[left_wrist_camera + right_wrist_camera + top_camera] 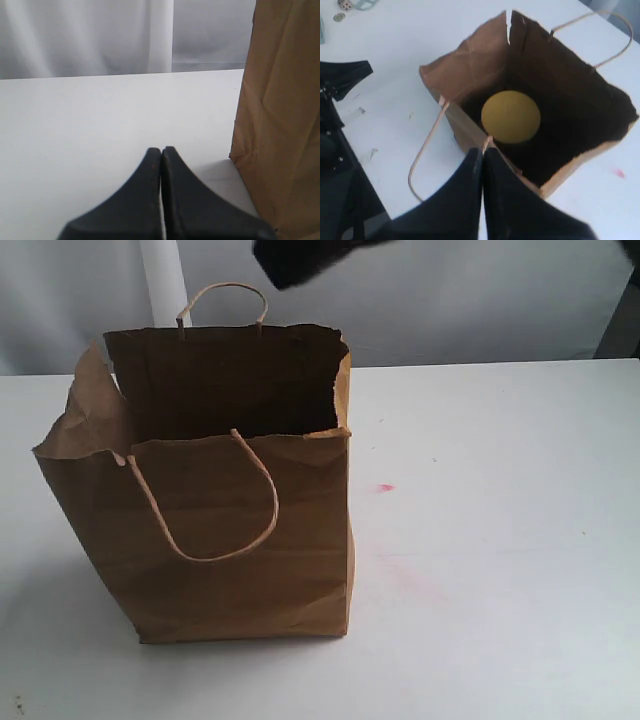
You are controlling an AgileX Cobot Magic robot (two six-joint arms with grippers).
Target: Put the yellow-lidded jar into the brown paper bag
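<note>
- Yellow-lidded jar: inside the brown paper bag, down at the bottom. Only the round yellow lid shows from above; label and contents can't be seen.
- Bag: upright on the white table, mouth open, top rim uneven and torn at one corner. Front handle hangs down the front face; rear handle stands up.
- Right gripper: above the bag's rim, looking down into the opening, fingers pressed together, nothing between them.
- Left gripper: low over the table, just beside the bag's side wall, not touching it, fingers together and empty.
- Small pink mark on the table, right of the bag.
</note>
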